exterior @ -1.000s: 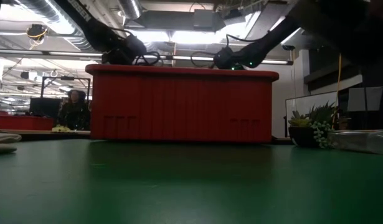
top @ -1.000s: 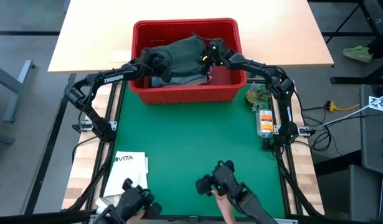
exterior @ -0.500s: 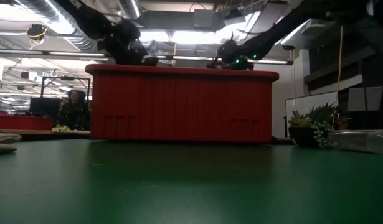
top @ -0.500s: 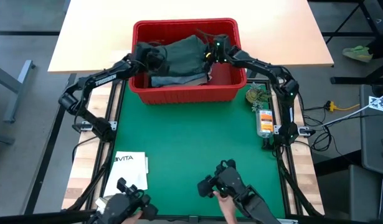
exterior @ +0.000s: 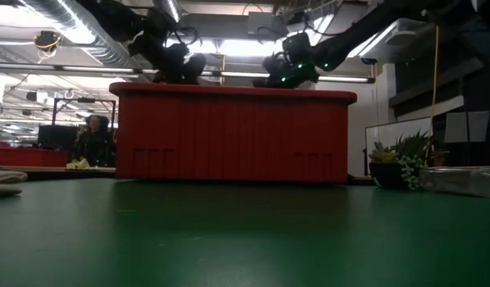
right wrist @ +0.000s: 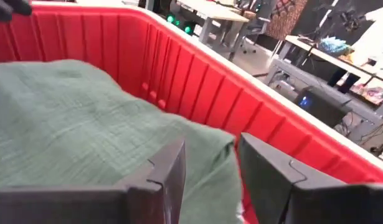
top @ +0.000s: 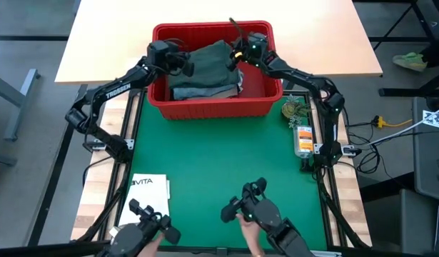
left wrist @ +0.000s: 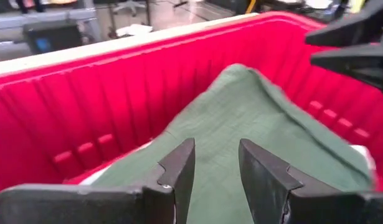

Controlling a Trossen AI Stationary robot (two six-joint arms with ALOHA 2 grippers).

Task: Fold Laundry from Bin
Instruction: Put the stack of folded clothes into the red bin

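Note:
The red bin stands at the far edge of the green mat; in the low view its near wall hides what lies inside. A dark green garment lies on top of the other laundry in the bin. My left gripper is open and empty above the garment. My right gripper is open and empty above the garment too. Both grippers stand just above the bin's rim and point toward each other, a little below level. The garment lies on the pile below them. My left gripper holds nothing between its two parted fingers, slanting in from the table's left. The cloth lies in the bin, beyond the fingers. My right gripper holds nothing between its two parted fingers, slanting in from the table's right. The cloth rests on the pile.
A white tote bag lies at the mat's near left. A small plant and a bottle stand along the right edge. A person's hands with control handles show at the near edge. Bare green mat lies before the bin.
Both grippers have risen out of the bin and tipped up toward level, each empty. The green garment has stayed lying on the pile.

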